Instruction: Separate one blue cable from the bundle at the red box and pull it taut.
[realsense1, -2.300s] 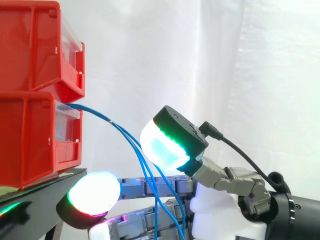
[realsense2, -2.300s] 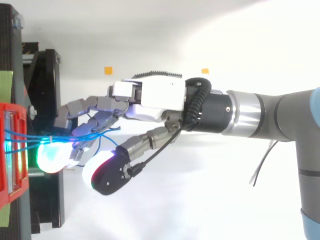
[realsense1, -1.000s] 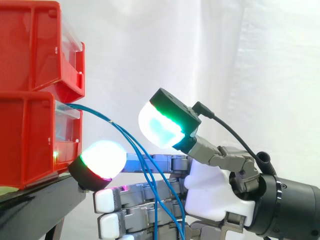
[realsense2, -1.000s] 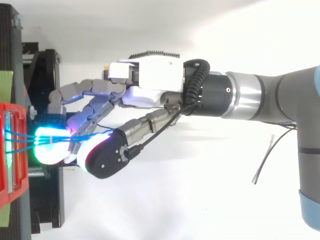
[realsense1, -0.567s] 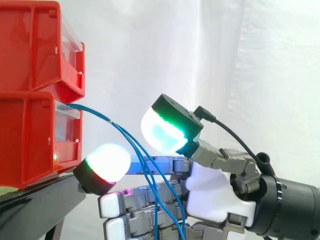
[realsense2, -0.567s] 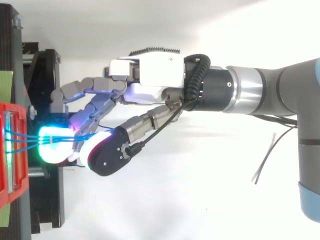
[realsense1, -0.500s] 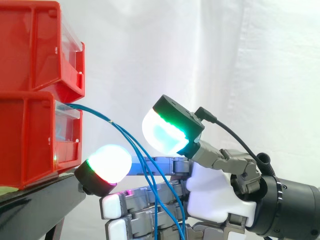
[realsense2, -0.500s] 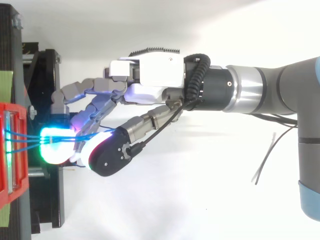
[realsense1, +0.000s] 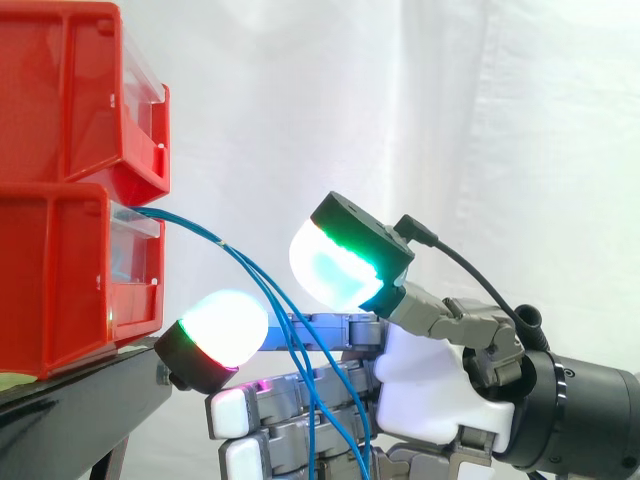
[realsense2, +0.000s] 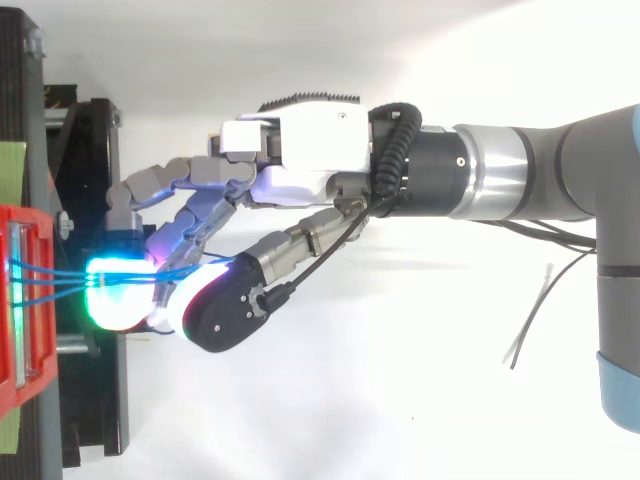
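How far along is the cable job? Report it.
Done: the hand is in among the blue cables by the lower red box. In hand: they run through the gap between thumb and fingers, none pinched. Left: single one out, pinch it, pull it taut; all hang slack.

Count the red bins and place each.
2. The upper bin sits atop the lower bin, which rests on the black stand. Others may be out of frame.

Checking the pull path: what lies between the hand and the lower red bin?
Only the blue cables, sagging from the lower red bin toward the hand; side view.
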